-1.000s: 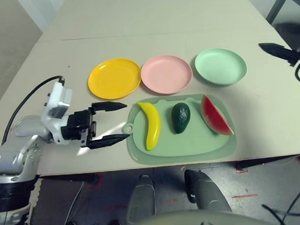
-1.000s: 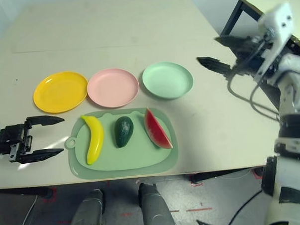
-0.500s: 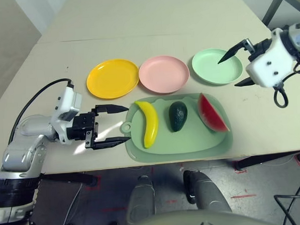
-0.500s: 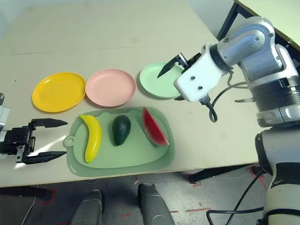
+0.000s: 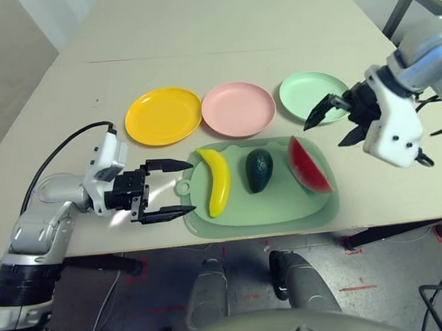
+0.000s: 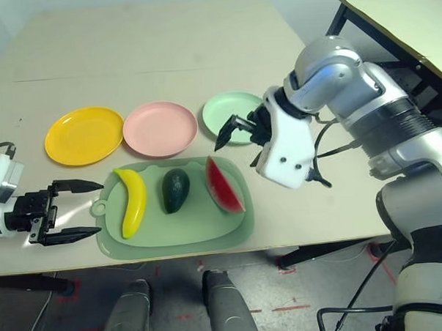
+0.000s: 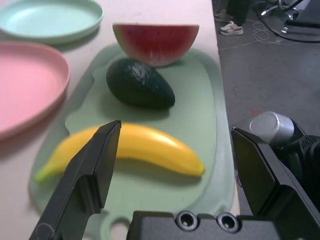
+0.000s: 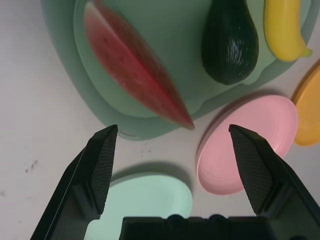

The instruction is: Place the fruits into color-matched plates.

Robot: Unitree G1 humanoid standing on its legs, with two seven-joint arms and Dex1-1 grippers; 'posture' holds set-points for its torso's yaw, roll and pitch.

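- Three plates in a row toward the far side of the desk (image 5: pixel 222 33): yellow plate (image 5: pixel 163 115) on the left, pink plate (image 5: pixel 238 108) in the middle, mint green plate (image 5: pixel 308 96) on the right, none of them bearing any fruit
- Nearer than the plates, a pale green mat (image 5: pixel 270 204) with a small ring tab (image 5: pixel 183 189) at its left end
- On the mat, side by side and apart from each other: banana (image 5: pixel 216 179) at the left, avocado (image 5: pixel 258 170) in the middle, watermelon wedge (image 5: pixel 308 164) at the right with its red face up
- Left pincer (image 5: pixel 168 188) low over the desk just left of the mat, pointing toward the ring tab and the banana, fingers (image 7: pixel 85 180) spread wide, holding nothing
- Right pincer (image 5: pixel 333 121) raised above the near rim of the mint green plate, aimed steeply down, just beyond the watermelon wedge, fingers (image 8: pixel 100 170) spread wide, holding nothing
- Seen along the right pincer: the wedge, the avocado and the banana tip beyond the fingertips, the pink and mint green plates closer in between the two fingers
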